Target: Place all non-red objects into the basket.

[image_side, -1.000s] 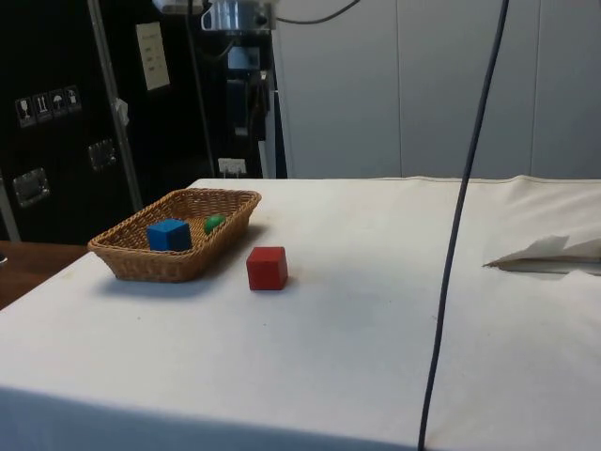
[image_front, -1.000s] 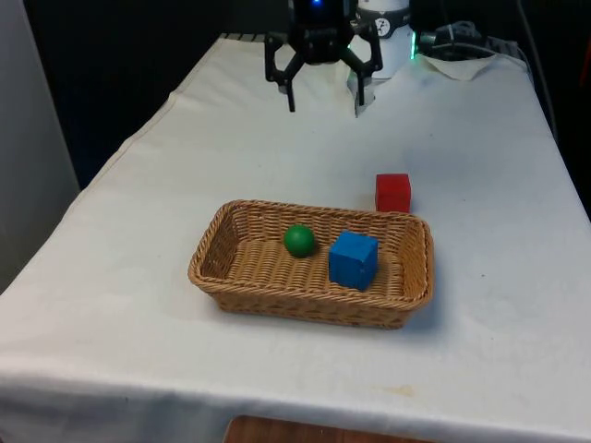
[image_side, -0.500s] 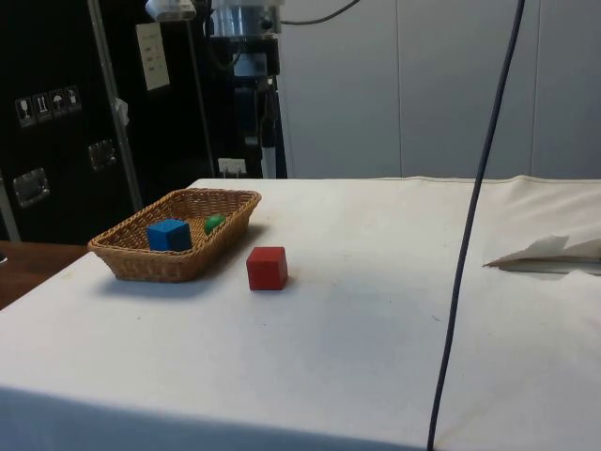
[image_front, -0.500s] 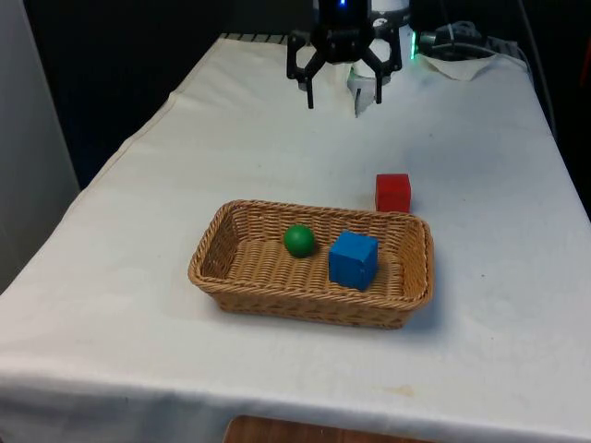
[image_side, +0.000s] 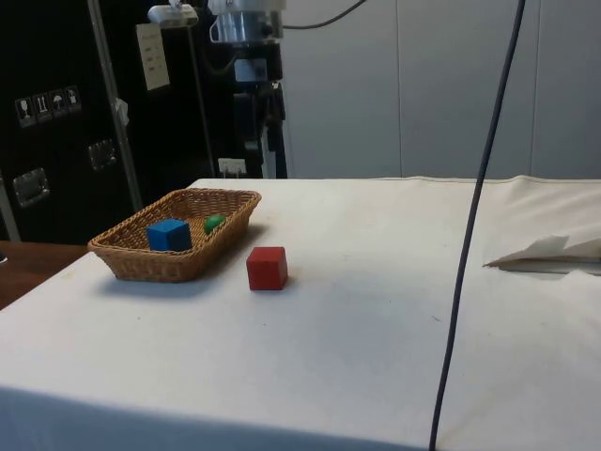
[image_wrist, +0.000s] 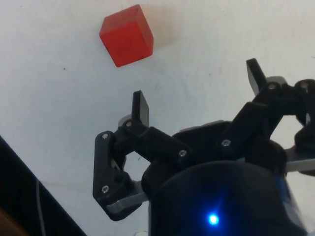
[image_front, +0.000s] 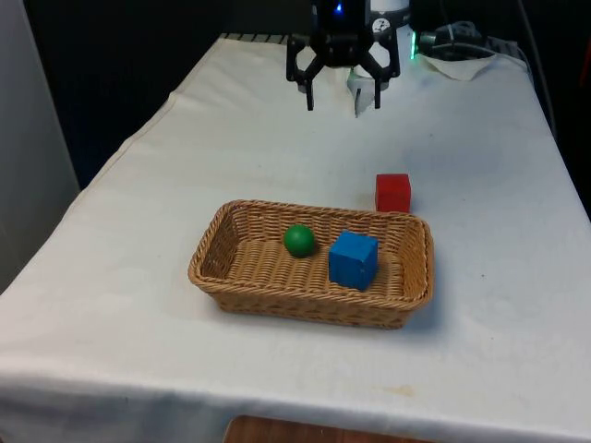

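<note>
A wicker basket (image_front: pixel 231 273) (image_side: pixel 131 260) stands near the table's front edge. Inside it lie a green ball (image_front: pixel 298 240) (image_side: pixel 214 224) and a blue cube (image_front: pixel 353 259) (image_side: pixel 169 234). A red cube (image_front: pixel 392 192) (image_side: pixel 267 268) (image_wrist: pixel 126 35) rests on the cloth just beyond the basket's far right corner. My gripper (image_front: pixel 343 98) (image_wrist: pixel 197 93) hangs open and empty high above the middle of the table, near the red cube. In the side view the gripper (image_side: pixel 266 150) appears higher than the table's far edge.
A crumpled white sheet (image_front: pixel 462 65) (image_side: pixel 549 254) lies at the far right of the table by the robot base. A dark cable (image_side: pixel 465 244) hangs down across the side view. White cloth lies bare around the basket.
The gripper has moved slightly toward the front view's right and stayed open. The basket and the cubes have not moved.
</note>
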Action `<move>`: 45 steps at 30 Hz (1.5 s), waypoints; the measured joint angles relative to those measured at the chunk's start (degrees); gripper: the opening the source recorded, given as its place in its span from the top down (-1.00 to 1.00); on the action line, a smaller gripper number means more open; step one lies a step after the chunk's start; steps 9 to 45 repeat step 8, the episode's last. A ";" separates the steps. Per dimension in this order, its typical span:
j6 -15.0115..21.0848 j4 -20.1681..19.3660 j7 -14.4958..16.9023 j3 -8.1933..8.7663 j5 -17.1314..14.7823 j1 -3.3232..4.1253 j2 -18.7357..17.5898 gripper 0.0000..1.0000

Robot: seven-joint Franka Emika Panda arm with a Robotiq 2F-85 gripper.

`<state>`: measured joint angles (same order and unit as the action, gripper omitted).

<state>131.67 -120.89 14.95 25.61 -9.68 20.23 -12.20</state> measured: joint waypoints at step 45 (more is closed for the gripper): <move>0.00 -0.06 -3.27 0.00 0.00 0.00 -0.46 -1.00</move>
